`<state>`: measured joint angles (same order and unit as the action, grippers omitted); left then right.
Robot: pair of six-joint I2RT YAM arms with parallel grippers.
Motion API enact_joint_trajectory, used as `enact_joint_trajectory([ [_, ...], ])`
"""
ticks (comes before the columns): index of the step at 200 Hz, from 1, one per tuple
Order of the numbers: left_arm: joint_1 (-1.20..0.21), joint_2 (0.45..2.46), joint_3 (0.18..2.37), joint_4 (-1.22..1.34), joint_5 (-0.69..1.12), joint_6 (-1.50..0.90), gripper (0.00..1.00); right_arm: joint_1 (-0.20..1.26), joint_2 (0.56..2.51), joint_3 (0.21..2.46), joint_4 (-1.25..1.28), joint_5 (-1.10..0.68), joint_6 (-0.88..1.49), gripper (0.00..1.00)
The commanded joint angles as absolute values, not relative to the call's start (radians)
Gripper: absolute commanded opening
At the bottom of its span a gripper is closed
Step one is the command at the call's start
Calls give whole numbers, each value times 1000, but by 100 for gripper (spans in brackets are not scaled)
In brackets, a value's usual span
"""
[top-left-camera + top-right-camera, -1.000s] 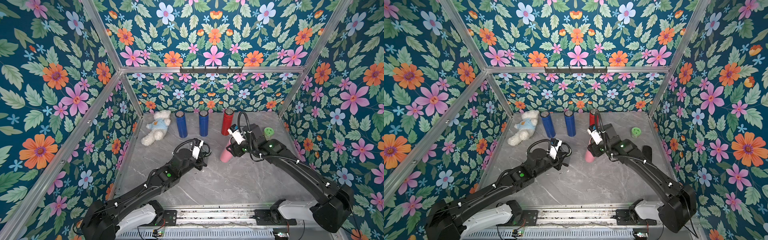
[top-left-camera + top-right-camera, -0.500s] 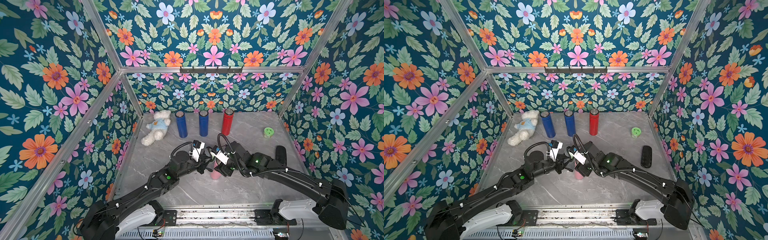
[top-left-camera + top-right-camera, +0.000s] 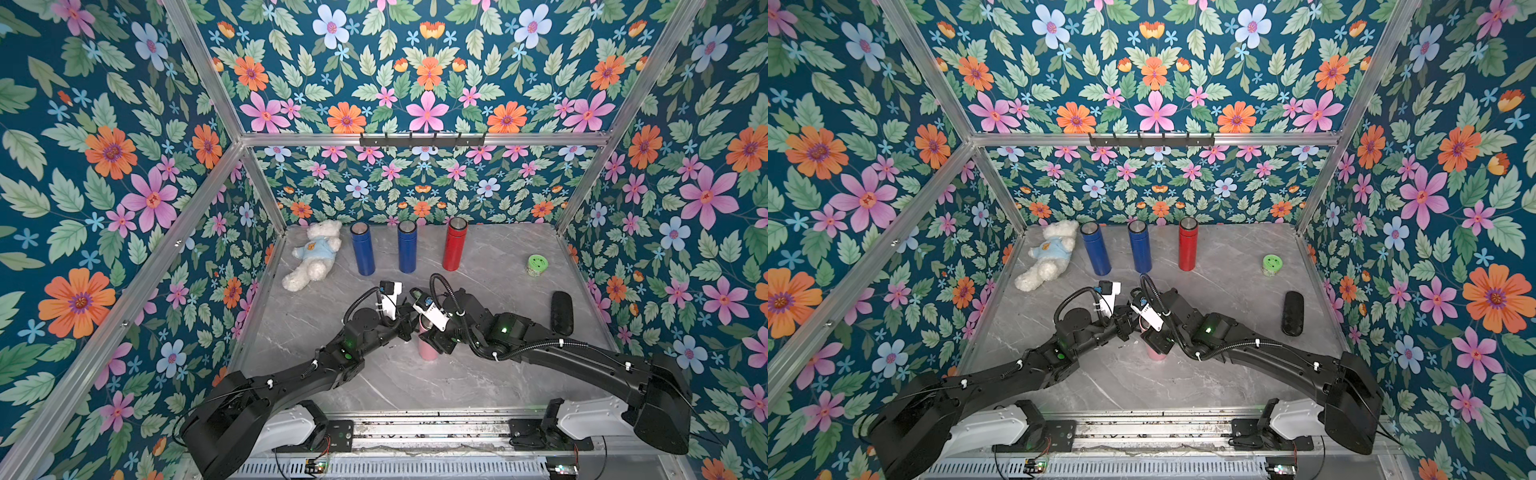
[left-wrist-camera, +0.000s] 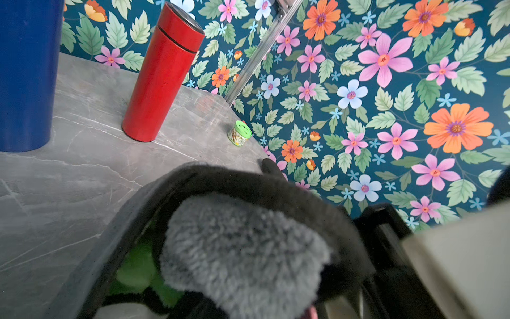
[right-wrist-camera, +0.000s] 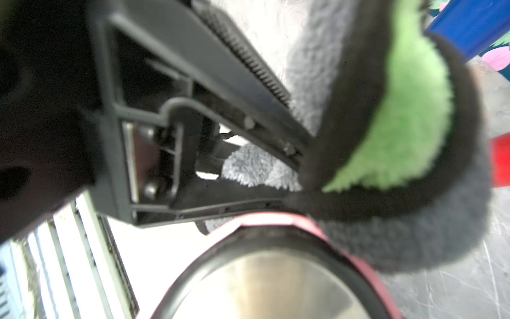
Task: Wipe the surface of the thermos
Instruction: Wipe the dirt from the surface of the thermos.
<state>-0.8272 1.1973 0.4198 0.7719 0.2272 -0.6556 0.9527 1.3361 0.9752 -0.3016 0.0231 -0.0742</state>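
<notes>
The pink thermos stands upright on the grey table, slightly front of centre. My right gripper is shut on its upper body. From the right wrist camera I see its steel lid and pink rim. My left gripper is shut on a fluffy grey, green and black cloth. The cloth rests against the thermos near its top edge. It hides the left fingers.
Along the back wall stand two blue thermoses and a red one. A white teddy bear lies at the back left. A small green jar and a black case sit at the right.
My right arm has carried the pink thermos from the right toward the middle and front, up to the left gripper's cloth. The black case has come into view at the right.
</notes>
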Motion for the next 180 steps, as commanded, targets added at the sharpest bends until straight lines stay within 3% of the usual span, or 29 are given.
enact_joint_trajectory([
  [1, -859, 1226, 397, 834, 362, -698, 0, 954, 1343, 941, -220, 80, -38, 0],
  [86, -945, 1336, 353, 890, 326, -660, 0, 954, 1233, 844, -243, 130, -6, 0],
  [180, -943, 1064, 394, 586, 426, -371, 0, 954, 1151, 790, -248, 13, -165, 0],
])
